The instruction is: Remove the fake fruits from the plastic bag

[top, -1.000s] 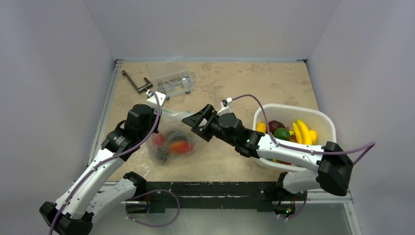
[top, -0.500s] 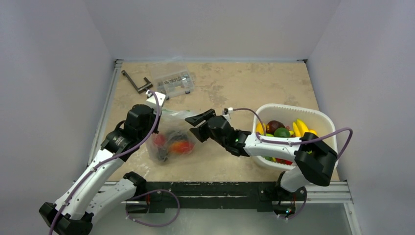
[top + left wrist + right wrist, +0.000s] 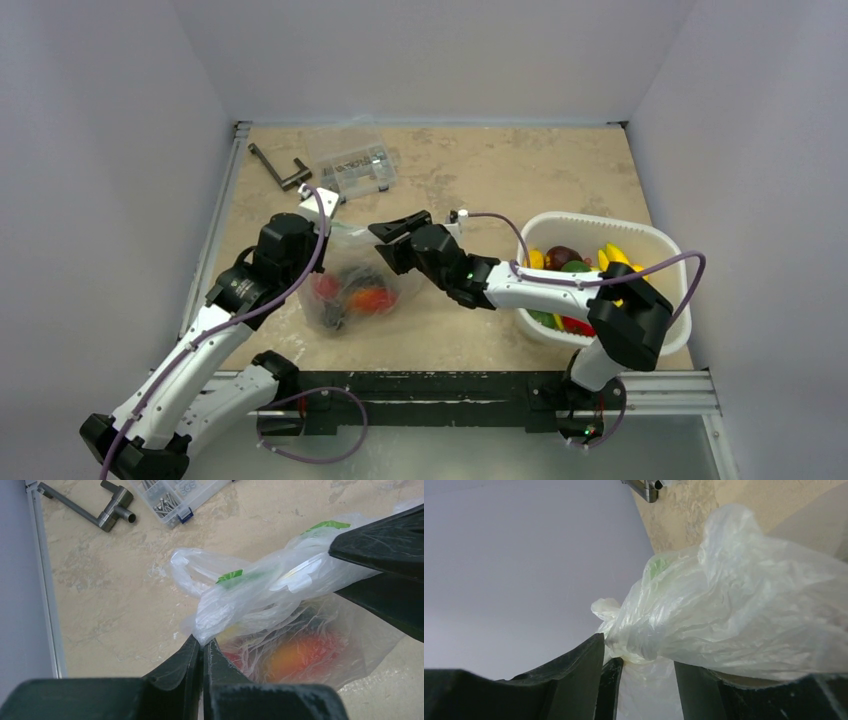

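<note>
The plastic bag [image 3: 352,285] lies on the table left of centre, clear film with green print. Inside it show a red round fruit [image 3: 323,286], an orange-red piece [image 3: 371,298] and a dark bunch [image 3: 336,312]. My left gripper [image 3: 325,228] is shut on a bunched edge of the bag's film [image 3: 250,592], fingertips pinched together [image 3: 202,644]; the orange-red fruit [image 3: 300,655] glows through the film. My right gripper [image 3: 386,240] is open at the bag's upper right edge. In the right wrist view the gathered film [image 3: 734,605] lies between its spread fingers [image 3: 574,675].
A white basket [image 3: 600,222] at the right holds bananas, a green apple and other fruit. A clear compartment box [image 3: 352,165] and a metal crank tool [image 3: 275,165] lie at the back left. Grey walls enclose the table.
My right gripper has moved a little at the bag's upper edge, jaws still open. The left arm and the bag have hardly moved.
</note>
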Robot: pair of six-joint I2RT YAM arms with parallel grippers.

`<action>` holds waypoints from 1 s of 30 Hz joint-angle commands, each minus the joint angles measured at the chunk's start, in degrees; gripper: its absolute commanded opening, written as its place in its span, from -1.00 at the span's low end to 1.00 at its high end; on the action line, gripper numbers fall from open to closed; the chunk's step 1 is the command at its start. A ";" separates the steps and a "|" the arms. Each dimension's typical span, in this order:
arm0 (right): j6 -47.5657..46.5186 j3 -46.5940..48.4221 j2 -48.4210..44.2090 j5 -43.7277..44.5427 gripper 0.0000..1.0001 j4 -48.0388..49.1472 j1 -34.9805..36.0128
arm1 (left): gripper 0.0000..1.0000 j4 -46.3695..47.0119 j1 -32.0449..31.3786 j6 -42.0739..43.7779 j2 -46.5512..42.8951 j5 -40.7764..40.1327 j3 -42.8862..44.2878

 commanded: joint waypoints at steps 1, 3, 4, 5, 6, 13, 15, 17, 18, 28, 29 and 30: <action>1.82 4.46 2.56 2.98 -0.01 0.63 -0.22 | -1.00 1.17 -0.05 0.23 -0.79 0.74 1.73; 2.10 4.92 2.79 2.79 -0.12 0.60 -0.29 | -1.00 1.19 -0.08 0.18 -1.04 0.04 1.69; 2.48 4.80 2.57 2.81 -0.19 0.26 -0.42 | -1.00 1.25 -0.06 0.18 -1.20 -0.38 1.62; 3.26 4.28 2.14 2.24 -0.32 0.40 -0.84 | -1.00 1.30 -0.10 0.19 -1.36 -0.75 1.56; 4.23 3.20 1.61 1.10 -0.47 1.26 -1.35 | -1.00 1.33 -0.08 0.22 -1.62 -1.36 1.61; 7.52 -11.83 -4.92 -12.40 -1.00 13.87 -10.29 | -1.00 1.33 -0.07 -0.56 -4.55 -12.67 1.06; 7.71 -16.56 -8.31 -15.15 -1.00 16.15 -13.30 | -1.00 1.17 -0.05 -1.12 -5.21 -15.88 0.97; 7.23 -21.23 -12.59 -17.53 -1.00 17.84 -16.41 | -1.00 1.06 -0.05 -1.72 -5.97 -18.65 0.90; 6.30 -22.87 -14.25 -18.84 -1.00 17.95 -18.07 | -1.00 1.30 -0.02 -1.79 -6.50 -19.39 0.74; -8.46 -19.15 -16.05 -28.99 -1.00 12.63 -23.17 | -0.76 3.85 -0.10 -0.20 -9.70 -7.35 -0.95; -9.04 -18.49 -15.31 -29.89 -1.00 13.28 -23.16 | -0.51 4.21 -0.06 0.20 -9.94 -4.69 -1.28; -9.74 -17.66 -14.70 -30.40 -1.00 13.26 -23.21 | -0.28 4.51 -0.09 0.48 -9.87 -2.44 -1.50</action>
